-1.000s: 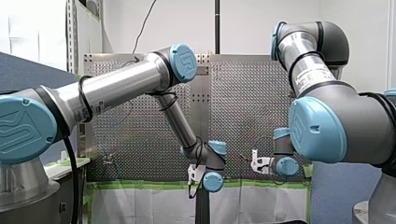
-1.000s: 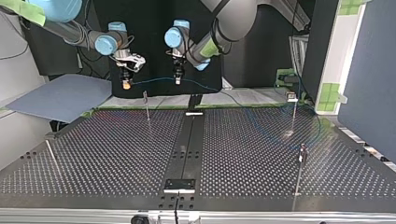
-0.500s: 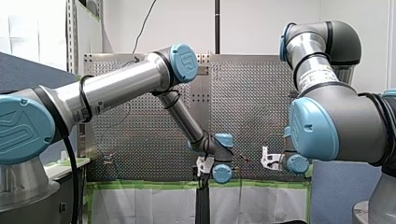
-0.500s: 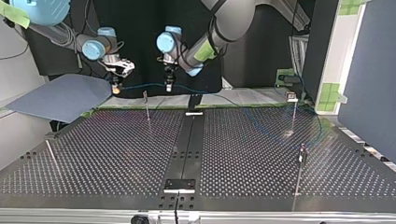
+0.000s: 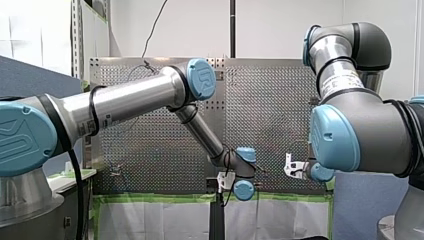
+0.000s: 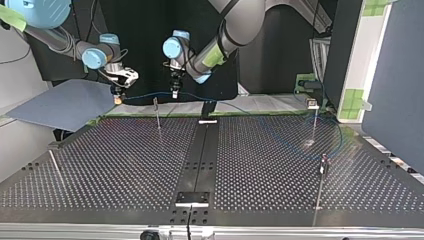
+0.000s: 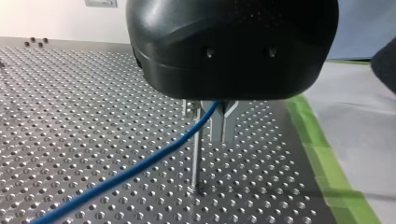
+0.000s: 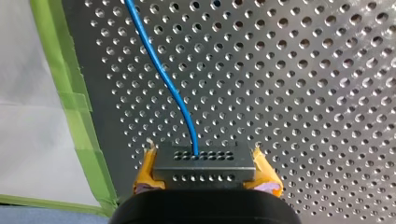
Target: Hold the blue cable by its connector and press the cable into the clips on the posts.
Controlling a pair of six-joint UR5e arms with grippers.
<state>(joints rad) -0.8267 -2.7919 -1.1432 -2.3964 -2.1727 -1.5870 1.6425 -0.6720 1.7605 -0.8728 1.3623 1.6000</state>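
The blue cable (image 6: 145, 94) hangs stretched between my two grippers above the table's far edge in the top view, then trails off to that view's right over the plate. My right gripper (image 8: 205, 171) is shut with yellow pads (image 8: 145, 173) on the dark connector (image 8: 205, 161) at the cable's end. My left gripper (image 7: 223, 135) is shut on the cable (image 7: 140, 168) further along. A thin post (image 7: 195, 154) with a clip stands just below and beside its metal fingers. In the top view this post (image 6: 156, 112) stands between my right gripper (image 6: 118, 97) and my left gripper (image 6: 174, 92).
Two more clip posts (image 6: 314, 112) (image 6: 323, 170) stand at the top view's right, with slack cable looping near them. A rod (image 6: 56, 167) leans at that view's left. Green tape (image 8: 74, 102) marks the perforated plate's edge, with a blue-grey sheet (image 6: 65, 105) beyond it.
Both grippers have moved toward the top view's left, carrying the taut cable with them. The left gripper now hangs close above the post with the clip.
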